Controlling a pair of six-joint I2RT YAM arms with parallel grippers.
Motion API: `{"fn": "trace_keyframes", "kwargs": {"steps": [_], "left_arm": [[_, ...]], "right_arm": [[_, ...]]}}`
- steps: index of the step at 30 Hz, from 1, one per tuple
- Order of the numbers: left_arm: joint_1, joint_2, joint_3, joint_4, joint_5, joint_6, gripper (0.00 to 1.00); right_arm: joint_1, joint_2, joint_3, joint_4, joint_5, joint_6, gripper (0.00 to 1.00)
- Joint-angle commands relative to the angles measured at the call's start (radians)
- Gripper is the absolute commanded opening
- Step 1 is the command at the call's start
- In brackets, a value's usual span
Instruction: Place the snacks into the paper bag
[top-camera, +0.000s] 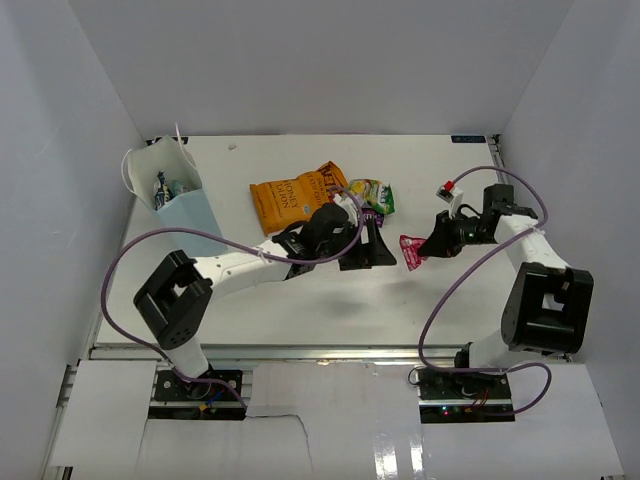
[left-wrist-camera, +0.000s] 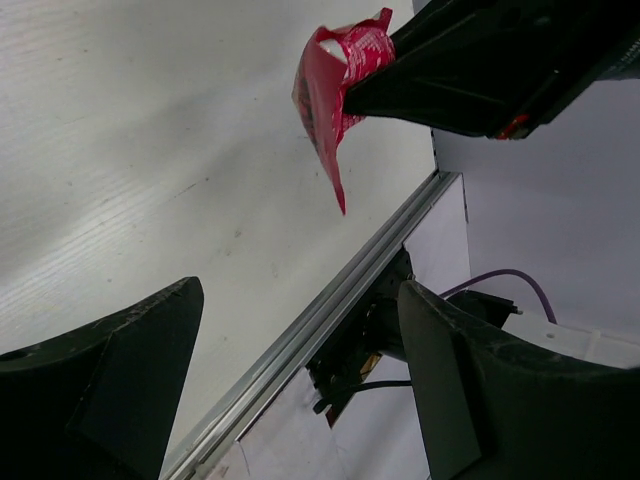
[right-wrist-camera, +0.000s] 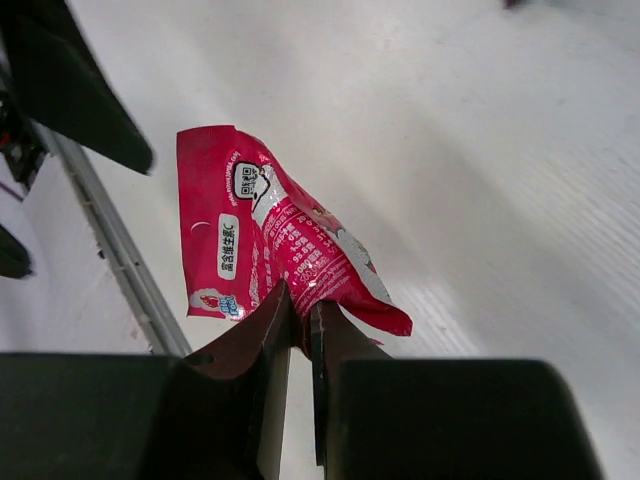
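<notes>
Well right of the paper bag (top-camera: 188, 213), right gripper (right-wrist-camera: 300, 300) pinches the pink packet (right-wrist-camera: 262, 240) by the middle of one edge; the rest hangs free. Left gripper (left-wrist-camera: 300, 298) spread wide, facing it, not touching. Likely a handover: clamp the loose lower edge squarely before release. Film thin, glossy, crinkled, floppy. Bag stiff, upright, open-topped.

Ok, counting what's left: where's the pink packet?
Top view, right of centre: the pink packet hangs from the right pincer, just beside the open left pincer.
</notes>
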Motion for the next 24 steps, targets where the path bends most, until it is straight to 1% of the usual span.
{"fn": "trace_keyframes", "kwargs": {"steps": [1,6,8,11,12,15,18,21,24], "left_arm": [[-0.043,0.028,0.098,0.03,0.006,0.032,0.88],[-0.061,0.083,0.147,0.004,-0.022,0.043,0.79],[-0.063,0.088,0.15,-0.045,-0.042,0.046,0.75],[-0.063,0.085,0.141,-0.055,-0.065,0.047,0.63],[-0.063,0.085,0.14,-0.055,-0.066,0.046,0.54],[-0.063,0.096,0.144,-0.047,-0.046,0.047,0.46],[-0.064,0.108,0.155,-0.029,0.007,0.05,0.45],[-0.069,0.116,0.155,-0.012,0.046,0.056,0.42],[-0.069,0.107,0.143,0.031,0.07,0.056,0.34]], "right_arm": [[0.041,-0.075,-0.044,-0.032,-0.105,-0.008,0.1],[0.063,-0.158,-0.075,-0.045,-0.166,-0.014,0.1],[0.065,-0.178,-0.072,-0.071,-0.195,-0.026,0.1],[0.069,-0.19,-0.062,-0.133,-0.233,-0.093,0.1],[0.071,-0.19,-0.062,-0.145,-0.24,-0.107,0.1],[0.075,-0.19,-0.056,-0.2,-0.269,-0.165,0.11],[0.083,-0.187,-0.048,-0.24,-0.299,-0.198,0.12],[0.086,-0.187,-0.045,-0.242,-0.306,-0.204,0.13],[0.086,-0.184,-0.044,-0.243,-0.304,-0.203,0.13]]}}
